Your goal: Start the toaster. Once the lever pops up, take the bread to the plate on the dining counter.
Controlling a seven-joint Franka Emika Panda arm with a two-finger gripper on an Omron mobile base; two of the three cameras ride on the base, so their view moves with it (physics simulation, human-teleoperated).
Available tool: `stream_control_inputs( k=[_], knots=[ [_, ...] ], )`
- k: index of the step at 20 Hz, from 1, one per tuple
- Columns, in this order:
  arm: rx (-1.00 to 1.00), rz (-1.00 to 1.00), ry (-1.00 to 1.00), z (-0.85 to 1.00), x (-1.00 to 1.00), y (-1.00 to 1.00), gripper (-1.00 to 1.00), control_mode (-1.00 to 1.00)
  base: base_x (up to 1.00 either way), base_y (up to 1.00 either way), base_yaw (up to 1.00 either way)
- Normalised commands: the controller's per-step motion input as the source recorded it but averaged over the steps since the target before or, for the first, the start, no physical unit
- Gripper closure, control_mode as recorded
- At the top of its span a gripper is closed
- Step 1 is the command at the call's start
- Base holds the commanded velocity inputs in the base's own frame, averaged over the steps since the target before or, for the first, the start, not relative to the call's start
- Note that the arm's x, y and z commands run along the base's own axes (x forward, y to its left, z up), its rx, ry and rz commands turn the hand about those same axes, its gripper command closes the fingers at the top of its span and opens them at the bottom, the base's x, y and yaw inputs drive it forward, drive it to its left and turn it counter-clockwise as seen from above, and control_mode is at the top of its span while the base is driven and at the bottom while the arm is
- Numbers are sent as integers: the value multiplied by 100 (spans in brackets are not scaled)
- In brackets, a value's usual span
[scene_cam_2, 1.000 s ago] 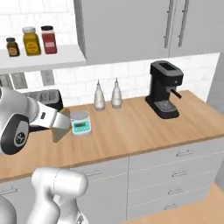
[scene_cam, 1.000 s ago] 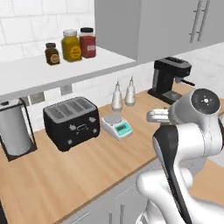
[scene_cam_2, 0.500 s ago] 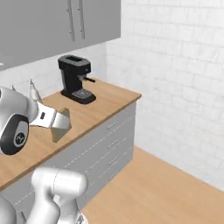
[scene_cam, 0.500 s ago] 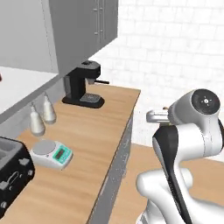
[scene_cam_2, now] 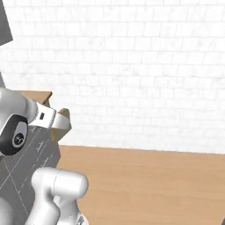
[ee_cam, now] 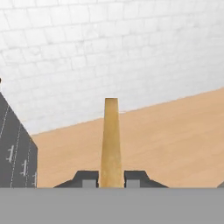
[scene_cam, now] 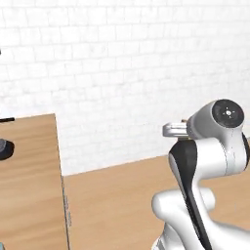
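Note:
In the hand view the bread [ee_cam: 111,139], a thin tan-golden slice, is seen edge-on and stands upright between my two dark fingertips. My gripper [ee_cam: 111,179] is shut on its lower end. From the right base camera, the gripper [scene_cam_2: 60,124] is at the left in front of the white forearm, and a tan piece of the bread [scene_cam_2: 55,132] shows beside it. The toaster, the plate and the dining counter are out of view.
A white brick wall [scene_cam: 122,73] stands ahead, with bare wooden floor [scene_cam_2: 154,184] below it. The end of a wood-topped counter [scene_cam: 29,185] is at the left, with a dark appliance base [scene_cam: 4,149] on it. Its grey cabinet side [ee_cam: 17,157] is close by.
The whole picture has swung as the base turned. The counter with the coffee machine slid off to the left, and the wall and floor came into view. The bread stays in the gripper.

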Motion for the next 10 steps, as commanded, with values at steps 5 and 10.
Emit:
stream_control_inputs(
  k=[5, 10],
  knots=[
    [0, 0, 0, 0, 0, 0, 100, 100, 10, -97, -71],
    [0, 0, 0, 0, 0, 0, 100, 100, 35, -80, -69]
  ],
)
